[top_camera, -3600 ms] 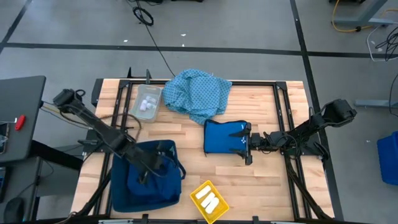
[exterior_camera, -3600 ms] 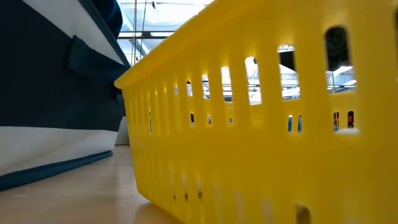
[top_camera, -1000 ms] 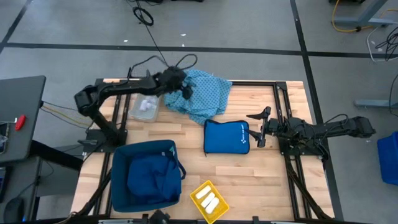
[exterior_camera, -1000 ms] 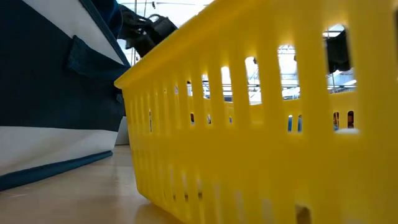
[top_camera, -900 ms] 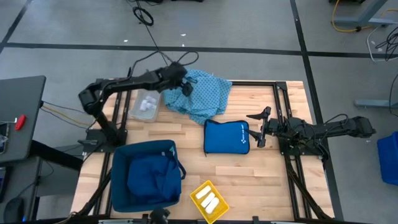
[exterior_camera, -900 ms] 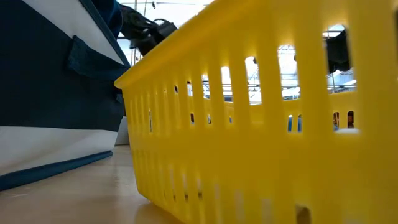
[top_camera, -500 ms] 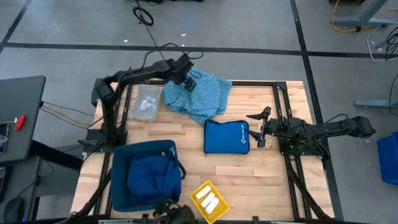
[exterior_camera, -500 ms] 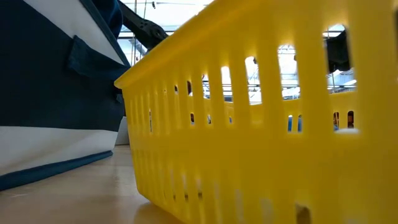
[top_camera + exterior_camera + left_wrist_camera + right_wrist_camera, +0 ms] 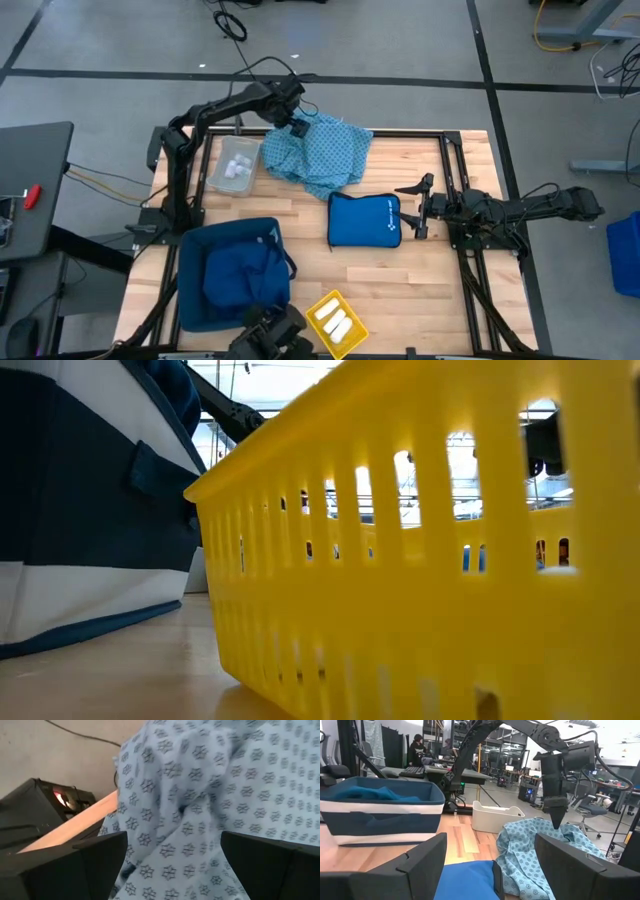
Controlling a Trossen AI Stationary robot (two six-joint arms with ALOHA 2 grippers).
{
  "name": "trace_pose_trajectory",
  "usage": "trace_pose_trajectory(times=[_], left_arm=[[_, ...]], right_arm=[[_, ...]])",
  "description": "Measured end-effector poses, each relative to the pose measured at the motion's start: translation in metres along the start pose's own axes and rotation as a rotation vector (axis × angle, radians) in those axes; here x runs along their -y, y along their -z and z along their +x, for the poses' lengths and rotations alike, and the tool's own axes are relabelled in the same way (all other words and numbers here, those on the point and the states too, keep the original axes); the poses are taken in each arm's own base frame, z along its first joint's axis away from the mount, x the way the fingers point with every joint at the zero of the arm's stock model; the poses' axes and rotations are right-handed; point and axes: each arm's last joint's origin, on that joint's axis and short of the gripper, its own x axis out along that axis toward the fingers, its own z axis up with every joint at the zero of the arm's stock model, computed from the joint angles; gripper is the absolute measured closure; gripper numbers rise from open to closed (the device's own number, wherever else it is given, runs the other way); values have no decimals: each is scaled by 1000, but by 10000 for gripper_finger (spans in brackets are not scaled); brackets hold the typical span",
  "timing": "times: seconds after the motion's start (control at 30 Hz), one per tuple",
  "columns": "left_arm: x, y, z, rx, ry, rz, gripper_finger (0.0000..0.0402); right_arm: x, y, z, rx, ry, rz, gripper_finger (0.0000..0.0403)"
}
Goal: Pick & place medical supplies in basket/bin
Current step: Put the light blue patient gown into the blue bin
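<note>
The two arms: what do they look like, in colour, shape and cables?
Both are dark, almost black, built of slim jointed segments. The left arm carries a thin black cable that loops above it and ends in a narrow tapering hand. The right arm is alike; its hand has two thin fingers. I see no markings on either.

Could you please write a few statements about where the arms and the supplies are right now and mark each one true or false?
1. The left gripper is above the far edge of the light-blue cloth. True.
2. The right gripper is shut on the blue zip pouch. False: it is open beside the pouch.
3. The yellow basket holds white packets. True.
4. The cloth lies inside the navy bin. False: it lies on the table.
5. The clear tray is empty. False: white items lie in it.
</note>
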Motion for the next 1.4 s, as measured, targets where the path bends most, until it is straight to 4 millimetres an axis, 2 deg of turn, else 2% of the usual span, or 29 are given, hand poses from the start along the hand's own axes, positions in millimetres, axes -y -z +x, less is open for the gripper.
trace_pose_trajectory(times=[0.17, 0.33, 0.6, 0.7, 0.77, 0.9, 1.1, 1.2, 1.4], left_arm=[[-6, -1, 2, -6, -2, -14, 78], [-2, 1, 2, -25, 21, -9, 78], [22, 10, 10, -53, 9, 50, 78], [31, 12, 15, -86, 119, 36, 78], [41, 16, 17, -94, 115, 61, 78], [60, 16, 12, -58, 230, 88, 78], [81, 17, 10, 2, 264, 124, 78], [88, 21, 22, -9, 239, 125, 78], [109, 41, 70, -118, 213, 167, 78]], right_arm=[[0, 0, 0, 0, 0, -3, 94], [0, 0, 0, 0, 0, -8, 94], [0, 0, 0, 5, 1, -17, 94], [0, 0, 0, 5, 1, -21, 94], [0, 0, 0, 5, 1, -22, 94], [0, 0, 0, 5, 1, -26, 94], [0, 0, 0, 5, 2, -26, 94], [0, 0, 0, 5, 2, -26, 94], [0, 0, 0, 4, 2, -26, 94]])
